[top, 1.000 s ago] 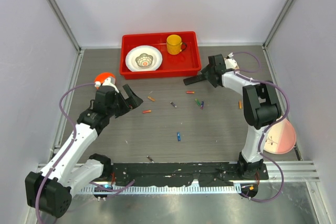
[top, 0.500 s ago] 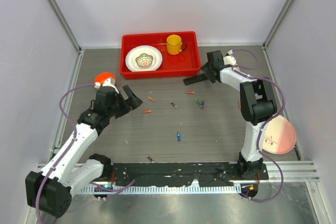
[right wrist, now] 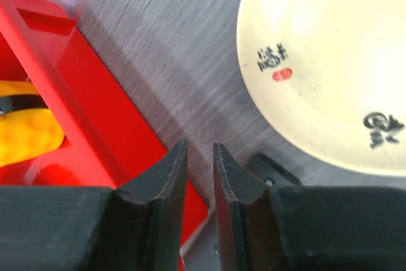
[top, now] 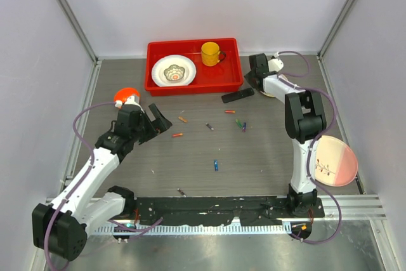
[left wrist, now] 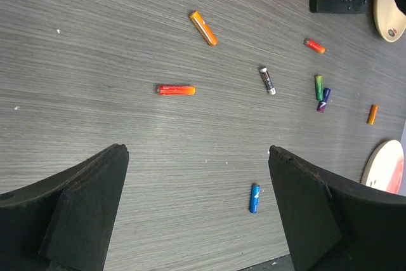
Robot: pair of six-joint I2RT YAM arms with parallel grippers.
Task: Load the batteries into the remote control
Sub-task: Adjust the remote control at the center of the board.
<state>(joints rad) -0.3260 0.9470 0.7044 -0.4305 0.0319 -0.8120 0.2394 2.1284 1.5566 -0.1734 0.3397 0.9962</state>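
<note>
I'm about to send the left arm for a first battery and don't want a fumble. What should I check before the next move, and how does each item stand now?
1. Left gripper open and empty: ok.
2. Red-orange battery lies alone ahead of that gripper, apart from the others: ok.
3. Remote control lies free, held by neither arm, near the corner of the red tray: ok.
4. Battery compartment reachable: not ok, the button side appears to face up.
5. Right gripper ready to steady the remote: not ok, it is nearly shut and holds nothing.
</note>
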